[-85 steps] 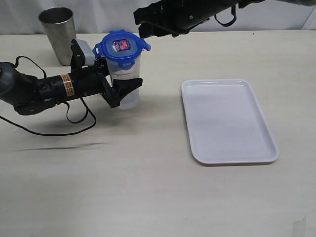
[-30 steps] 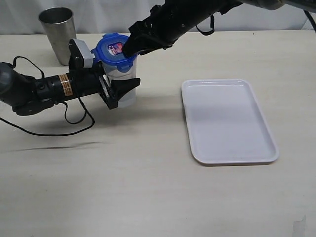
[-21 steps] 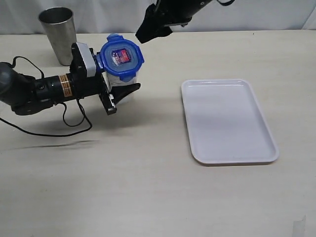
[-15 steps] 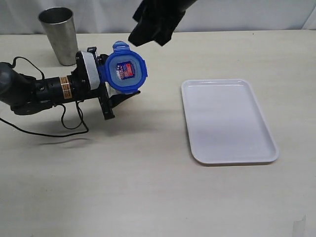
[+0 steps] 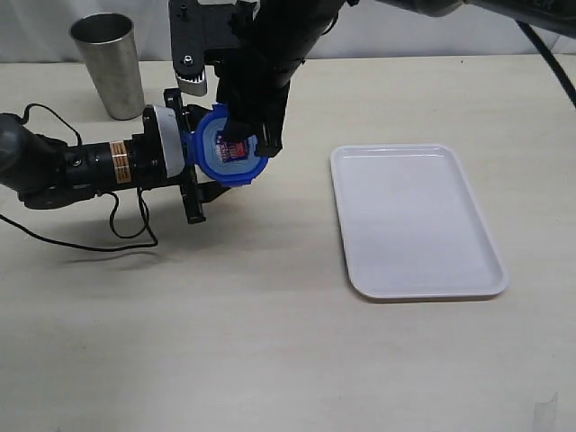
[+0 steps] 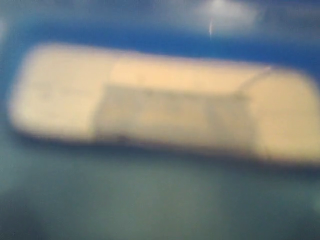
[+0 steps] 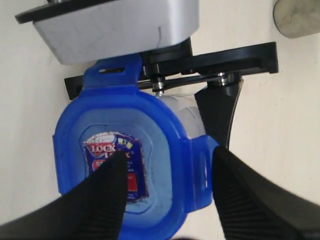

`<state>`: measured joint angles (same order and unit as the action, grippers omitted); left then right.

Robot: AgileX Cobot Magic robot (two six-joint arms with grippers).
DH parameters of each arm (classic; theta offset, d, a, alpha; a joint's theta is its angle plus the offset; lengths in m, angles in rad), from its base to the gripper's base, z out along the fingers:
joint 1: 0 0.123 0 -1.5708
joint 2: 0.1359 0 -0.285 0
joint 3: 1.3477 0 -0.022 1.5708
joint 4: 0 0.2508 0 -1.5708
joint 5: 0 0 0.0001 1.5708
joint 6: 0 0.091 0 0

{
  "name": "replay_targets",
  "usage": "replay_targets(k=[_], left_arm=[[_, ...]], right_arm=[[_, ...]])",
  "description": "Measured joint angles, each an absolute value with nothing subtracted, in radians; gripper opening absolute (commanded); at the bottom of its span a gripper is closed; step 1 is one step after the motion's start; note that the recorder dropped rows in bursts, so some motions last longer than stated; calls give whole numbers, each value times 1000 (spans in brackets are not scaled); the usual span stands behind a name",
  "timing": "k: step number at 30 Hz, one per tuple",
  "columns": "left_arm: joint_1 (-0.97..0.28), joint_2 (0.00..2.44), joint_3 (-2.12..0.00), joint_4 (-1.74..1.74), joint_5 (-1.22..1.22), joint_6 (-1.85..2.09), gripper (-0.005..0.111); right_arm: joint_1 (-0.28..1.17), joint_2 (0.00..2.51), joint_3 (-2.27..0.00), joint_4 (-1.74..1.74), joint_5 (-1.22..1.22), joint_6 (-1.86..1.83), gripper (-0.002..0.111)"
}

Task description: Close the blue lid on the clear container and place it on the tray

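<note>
Left arm: lies low over the pale table [image 5: 270,351], reaching in from the left with its forearm about level.
Left gripper [image 5: 202,164]: clamped on the tall clear plastic container [image 7: 181,109], one black jaw along each side of it.
Right arm: comes down from the top of the exterior view, wrist bent downward over the other gripper.
Right gripper [image 7: 168,165]: jaws apart, holding nothing; one ribbed finger [image 7: 102,200] lies over the lid's face and the other lies outside a side flap. Whether either touches the lid cannot be told.
Round blue plastic lid [image 5: 214,160]: sits on the container's mouth, and two flaps jut out from its rim.
Container's heading: tipped far off upright, with the stickered lid face turned toward the exterior camera and the body hidden behind it.
Container's place: in the left gripper, between the grey steel cup [image 5: 110,63] and the flat white rectangular tray [image 5: 414,216], well apart from the tray.
Left wrist view: only a blue and pale blur.
</note>
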<state>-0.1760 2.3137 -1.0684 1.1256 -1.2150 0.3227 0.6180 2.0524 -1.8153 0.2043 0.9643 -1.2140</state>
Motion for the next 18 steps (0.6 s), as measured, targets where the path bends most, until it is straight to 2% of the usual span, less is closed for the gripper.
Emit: replay_targets(k=[5,14,18], left_arm=[[-174,2314,-1068,1124,-1198,338,0],[-171,2314,-1076,1124,-1172,351,0],[-165,2314,-1076,1121,-1166,351,0]], right_arm=[[618,2078,-1828,214,964,-1214,33],[643,2121,-1841,144,970,-1166,31],[661,2125,-1842,78,958,-1124,19]])
